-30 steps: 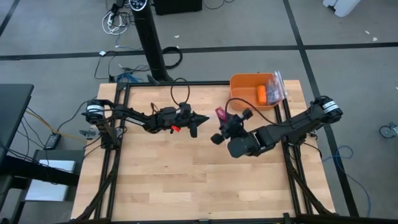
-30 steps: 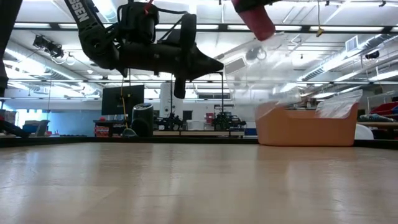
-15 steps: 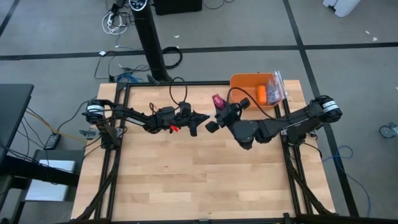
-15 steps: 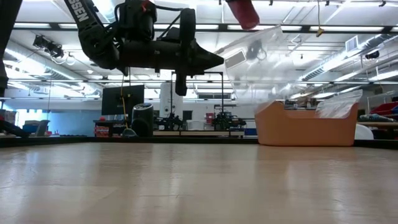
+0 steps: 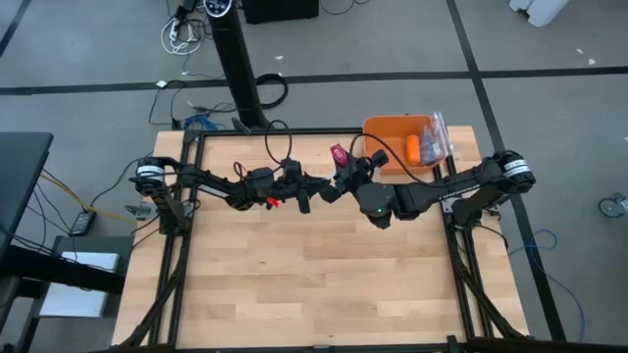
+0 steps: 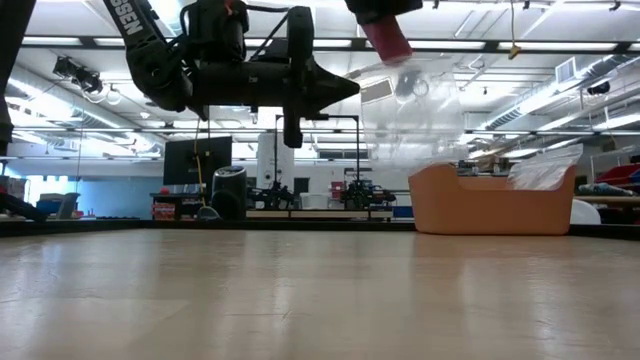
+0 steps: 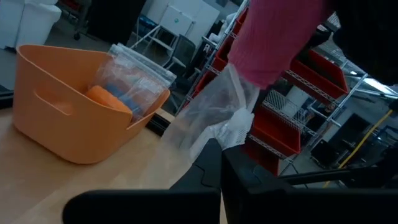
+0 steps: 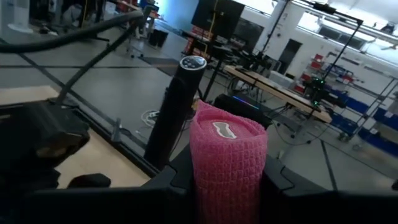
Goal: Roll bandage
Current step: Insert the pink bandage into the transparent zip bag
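The bandage is a stubby pink roll held high above the table's far middle by my right gripper. It also shows in the low view and the left wrist view. A clear crinkly plastic bag hangs below the roll. My left gripper is level and shut on the edge of the clear bag, its tip pointing toward the table's right, just left of the roll. My right gripper pinches the bandage roll by its curved sides between its two fingers, which stand either side of it. One flat end points away from the gripper. The roll is lifted clear of the table, tilted.
An orange bin stands at the table's far right corner, holding a small orange roll and another clear bag. The bare wooden tabletop lies below both arms.
My right gripper has carried the pink roll toward the table's far and left edges, closer to my left gripper's tip, and has turned so the roll now tilts differently. The clear bag has moved with it.
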You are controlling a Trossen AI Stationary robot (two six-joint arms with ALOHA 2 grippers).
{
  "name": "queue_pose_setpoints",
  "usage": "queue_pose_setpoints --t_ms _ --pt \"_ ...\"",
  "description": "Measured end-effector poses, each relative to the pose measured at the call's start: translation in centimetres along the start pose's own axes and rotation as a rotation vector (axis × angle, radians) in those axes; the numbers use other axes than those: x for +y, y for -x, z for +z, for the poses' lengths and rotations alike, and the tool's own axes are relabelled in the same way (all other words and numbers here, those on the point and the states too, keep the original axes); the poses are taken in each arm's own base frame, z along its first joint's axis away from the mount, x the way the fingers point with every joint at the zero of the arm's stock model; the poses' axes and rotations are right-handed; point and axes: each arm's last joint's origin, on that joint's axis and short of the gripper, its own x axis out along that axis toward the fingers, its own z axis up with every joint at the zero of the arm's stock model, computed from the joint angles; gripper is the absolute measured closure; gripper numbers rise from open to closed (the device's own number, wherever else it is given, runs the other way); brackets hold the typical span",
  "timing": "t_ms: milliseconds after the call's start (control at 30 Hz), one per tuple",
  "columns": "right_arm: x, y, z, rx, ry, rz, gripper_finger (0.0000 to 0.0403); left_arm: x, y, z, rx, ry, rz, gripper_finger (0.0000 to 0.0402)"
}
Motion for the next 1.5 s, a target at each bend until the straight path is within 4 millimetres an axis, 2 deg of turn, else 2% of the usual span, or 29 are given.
queue_pose_setpoints --t_ms 567,1000,1367,1500 --pt "0.1 0.1 -2.1 0.070 -0.013 -0.031 0.0315 -0.3 0.0 0.4 -0.036 0.000 -0.041 0.0401" --pt "-0.3 -0.4 -2.2 0.071 -0.027 -0.117 0.0315 -0.5 0.0 0.4 -0.018 -0.018 -0.084 0.0401" --pt "-0.1 -0.8 -2.2 0.084 -0.081 -0.013 0.0315 -0.4 0.0 0.4 -0.016 -0.026 -0.081 0.0401" --pt "-0.2 -0.8 -2.2 0.082 -0.066 -0.035 0.0315 -0.4 0.0 0.4 -0.015 -0.026 -0.078 0.0401"
